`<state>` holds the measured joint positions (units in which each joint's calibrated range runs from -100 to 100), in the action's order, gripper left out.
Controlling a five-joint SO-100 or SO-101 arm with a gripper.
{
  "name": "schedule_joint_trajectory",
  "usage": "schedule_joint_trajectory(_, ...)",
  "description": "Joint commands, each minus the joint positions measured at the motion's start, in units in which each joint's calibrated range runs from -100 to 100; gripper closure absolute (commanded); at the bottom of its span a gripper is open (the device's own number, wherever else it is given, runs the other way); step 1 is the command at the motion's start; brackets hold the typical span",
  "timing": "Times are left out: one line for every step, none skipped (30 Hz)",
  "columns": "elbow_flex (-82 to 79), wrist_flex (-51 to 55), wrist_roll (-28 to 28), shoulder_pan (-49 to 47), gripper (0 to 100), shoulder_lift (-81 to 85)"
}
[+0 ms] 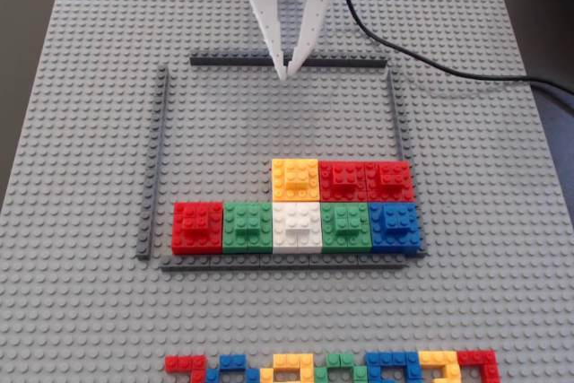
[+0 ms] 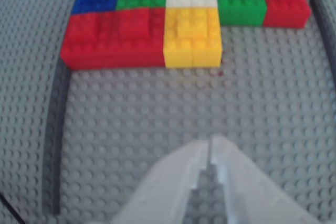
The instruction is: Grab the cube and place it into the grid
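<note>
Fixed view, progress: looks done to me. Your cube (image 1: 295, 178) already sits inside the grid (image 1: 154, 168), second row, touching a red block (image 1: 342, 180).
Fixed view, count: eight blocks (three red, two green, one white, one blue, one orange-yellow).
Fixed view, gripper (image 1: 289, 71): fingertips together, holding nothing, over the grid's far strip.
Wrist view: same story, cube (image 2: 192, 35) well ahead of your clenched gripper (image 2: 210, 142).

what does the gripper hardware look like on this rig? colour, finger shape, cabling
The gripper is white plastic with two long fingers tapering to points; one carries a row of small holes. A black cable trails from its base across the baseplate. In the wrist view the fingers look pale and translucent.
</note>
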<state>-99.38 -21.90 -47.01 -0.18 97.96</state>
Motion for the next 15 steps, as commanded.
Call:
schedule_joint_trajectory(-0.53, 1.83, 0.54, -0.15, 100, 2.04)
schedule_joint_trajectory(-0.53, 2.32, 0.73, -0.15, 100, 2.04)
schedule_joint_trajectory(-0.53, 2.66, 0.93, -0.15, 100, 2.04)
schedule_joint_trajectory(-0.53, 3.1, 1.22, -0.15, 100, 2.04)
schedule_joint_trajectory(-0.53, 3.54, 1.37, -0.15, 100, 2.04)
schedule_joint_trajectory(-0.53, 3.88, 1.56, -0.08, 100, 2.04)
schedule_joint_trajectory(-0.53, 4.17, 1.66, 0.0, 100, 2.04)
schedule_joint_trajectory(-0.53, 4.51, 1.81, 0.07, 100, 2.04)
schedule_joint_trajectory(-0.53, 4.76, 1.95, 0.07, 100, 2.04)
schedule_joint_trajectory(-0.53, 5.0, 2.05, 0.07, 100, 2.04)
schedule_joint_trajectory(-0.53, 5.15, 2.2, 0.07, 100, 2.04)
schedule_joint_trajectory(-0.53, 5.34, 2.25, 0.07, 100, 2.04)
schedule_joint_trajectory(-0.53, 5.44, 2.3, 0.07, 100, 2.04)
schedule_joint_trajectory(-0.53, 5.49, 2.34, 0.07, 100, 2.04)
schedule_joint_trajectory(-0.53, 5.54, 2.39, 0.07, 100, 2.04)
